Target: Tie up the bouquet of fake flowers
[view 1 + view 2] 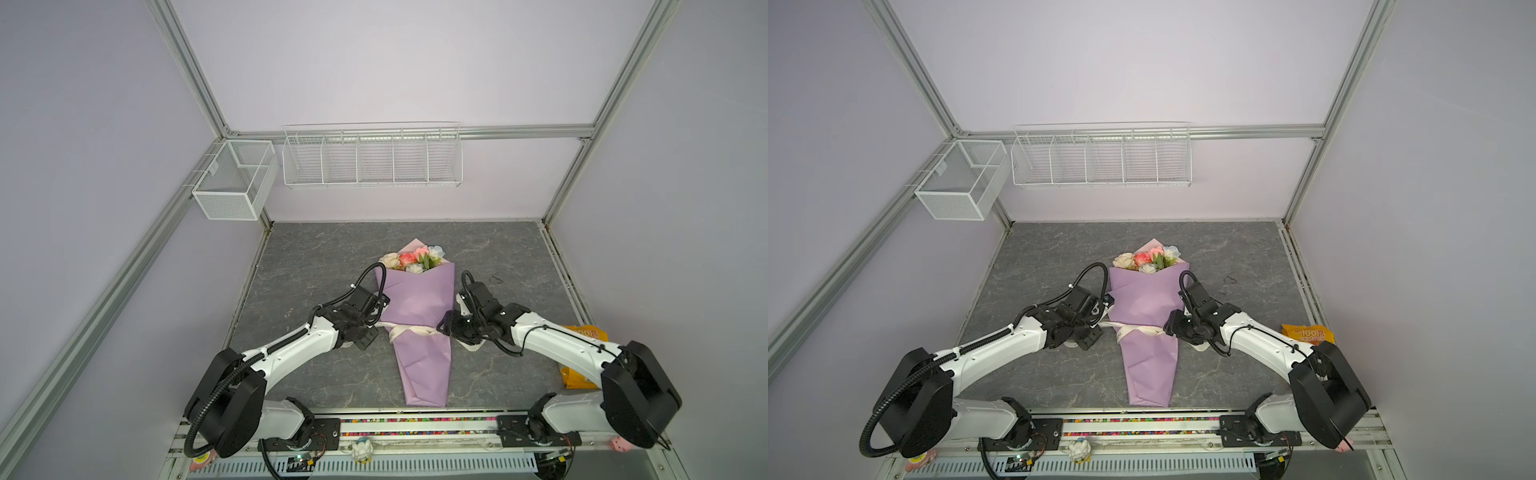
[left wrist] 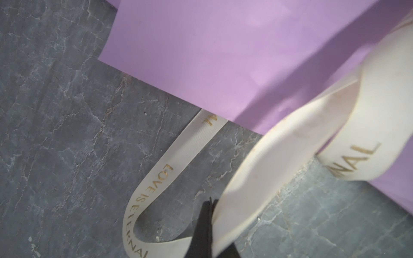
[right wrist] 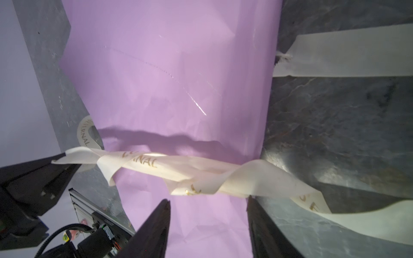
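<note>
Lilac paper fills centre frame in both top views: the bouquet of fake flowers lies flat on the grey marbled table. Its blooms are cream, pink, coral and pale blue and point to the upper middle. The narrow paper tail runs down toward the lower edge.

Ribbon: cream with gold lettering. It crosses the wrap at its waist, from left to right. In the left wrist view a loop of ribbon lies on the table beside the paper's edge, with "LOVE IS ETERNAL" legible.

Left gripper: at the wrap's left edge, level with the ribbon. Its jaws are pressed together, pinching the ribbon. The right wrist view shows the same, with the ribbon's end caught in the left gripper.

Right gripper: at the wrap's right edge, on the same level. In its own wrist view the right gripper has its jaws spread, and nothing is held. One of its fingers shows against the paper, the other at the paper's edge. The twisted ribbon runs just past the tips; I cannot tell whether it touches them.

Orange packet: right of centre, partly behind the right arm.

Wire rack and mesh box: on the back wall, upper left of centre.
</note>
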Tool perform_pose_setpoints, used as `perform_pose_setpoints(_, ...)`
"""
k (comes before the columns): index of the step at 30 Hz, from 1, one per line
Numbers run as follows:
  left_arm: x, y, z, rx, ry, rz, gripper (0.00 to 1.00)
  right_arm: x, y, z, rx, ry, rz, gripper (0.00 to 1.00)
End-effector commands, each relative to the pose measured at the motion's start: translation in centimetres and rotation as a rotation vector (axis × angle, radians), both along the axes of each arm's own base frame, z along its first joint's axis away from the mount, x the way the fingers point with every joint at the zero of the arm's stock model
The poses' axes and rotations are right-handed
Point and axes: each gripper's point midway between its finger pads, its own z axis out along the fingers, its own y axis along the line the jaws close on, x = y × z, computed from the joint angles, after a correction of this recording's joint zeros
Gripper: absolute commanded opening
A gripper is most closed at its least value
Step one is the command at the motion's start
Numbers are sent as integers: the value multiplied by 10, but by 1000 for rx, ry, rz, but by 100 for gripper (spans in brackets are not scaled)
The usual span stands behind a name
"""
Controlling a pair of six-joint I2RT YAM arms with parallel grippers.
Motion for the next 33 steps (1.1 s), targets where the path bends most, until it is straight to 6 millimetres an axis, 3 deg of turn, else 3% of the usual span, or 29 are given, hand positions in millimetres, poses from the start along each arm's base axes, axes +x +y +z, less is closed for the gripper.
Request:
perform_pose_setpoints(1, 1, -3, 4, 4, -2, -16, 0, 12, 10, 0, 56, -14, -61, 51)
perform_pose_setpoints(10, 1, -4, 5, 2, -5, -18, 0, 17, 30, -5, 110, -14, -58, 40)
perform_pose_setpoints(21, 2, -3, 4, 5, -5, -17, 0, 17, 34, -14, 180, -23, -191, 44)
perform_pose_setpoints(25, 2, -3, 4, 2, -7, -17, 0, 23, 37, -7, 178, -57, -176, 43)
perform_pose_setpoints(33, 1, -4, 5, 1, -7, -19, 0, 25, 50, -13, 226, -32, -181, 39)
